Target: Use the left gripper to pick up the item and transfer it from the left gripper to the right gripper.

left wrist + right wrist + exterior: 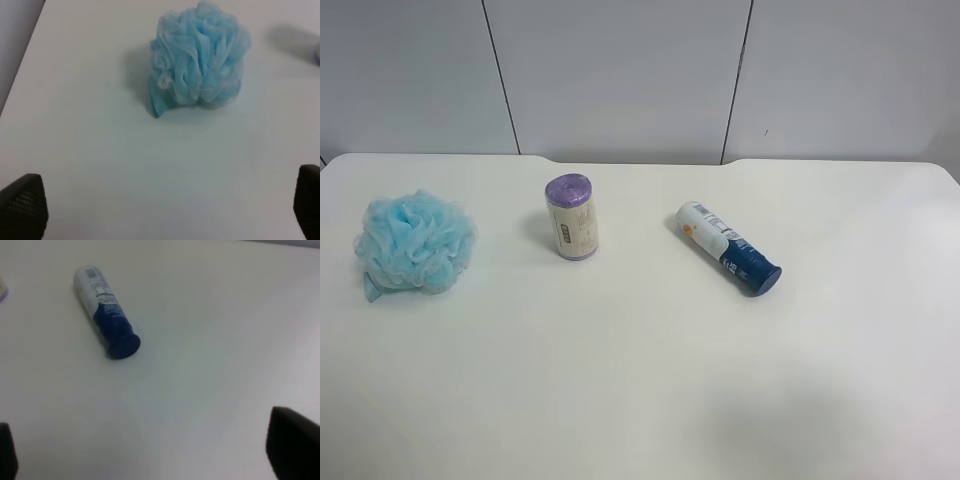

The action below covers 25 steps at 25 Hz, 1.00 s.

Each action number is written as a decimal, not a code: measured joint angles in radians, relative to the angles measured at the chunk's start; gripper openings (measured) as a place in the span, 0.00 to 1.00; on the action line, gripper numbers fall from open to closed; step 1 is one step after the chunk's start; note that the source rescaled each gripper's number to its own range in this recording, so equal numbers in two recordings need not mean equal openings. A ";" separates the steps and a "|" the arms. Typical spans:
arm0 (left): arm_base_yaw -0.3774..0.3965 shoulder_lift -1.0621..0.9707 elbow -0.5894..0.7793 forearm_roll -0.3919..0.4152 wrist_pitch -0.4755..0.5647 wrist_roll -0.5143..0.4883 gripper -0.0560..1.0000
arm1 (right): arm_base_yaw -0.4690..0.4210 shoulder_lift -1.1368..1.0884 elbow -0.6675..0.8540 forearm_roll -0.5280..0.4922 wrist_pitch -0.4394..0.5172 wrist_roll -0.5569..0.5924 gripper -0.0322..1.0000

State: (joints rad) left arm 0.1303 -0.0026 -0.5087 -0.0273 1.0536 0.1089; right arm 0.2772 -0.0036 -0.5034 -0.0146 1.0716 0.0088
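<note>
**Nothing Lifted Yet: Pickup and Handover Both Outstanding**

The item (200, 60), a ruffled light blue bath pouf, is seen resting on the white table (640, 400), toward the exterior high view's left and well apart from the purple-topped roll (570, 217) and the white-and-navy tube (106, 312). It is touched by nothing.

The left gripper (165, 212) is shown with its jaws spread wide, only the two black tips being visible at the edges of the left wrist view. Nothing is held between them, and the pouf lies ahead of them on the table.

The right gripper (150, 452) is likewise parted and empty, with bare table between its tips and the tube lying farther off.

No arm is caught by the exterior high view. The task is judged to be at its very start. The approach, the grasp, the lift and the transfer to the right gripper all remain to be done.
</note>
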 joint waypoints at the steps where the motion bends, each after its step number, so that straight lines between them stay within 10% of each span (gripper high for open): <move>1: 0.000 0.000 0.000 0.000 0.000 0.000 1.00 | 0.000 0.000 0.000 0.000 0.000 0.000 0.98; 25: 0.000 0.213 -0.138 -0.023 0.012 0.009 1.00 | 0.000 0.000 0.000 0.000 0.000 0.000 0.98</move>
State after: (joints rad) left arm 0.1303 0.2107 -0.6463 -0.0504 1.0651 0.1176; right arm 0.2772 -0.0036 -0.5034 -0.0146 1.0716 0.0088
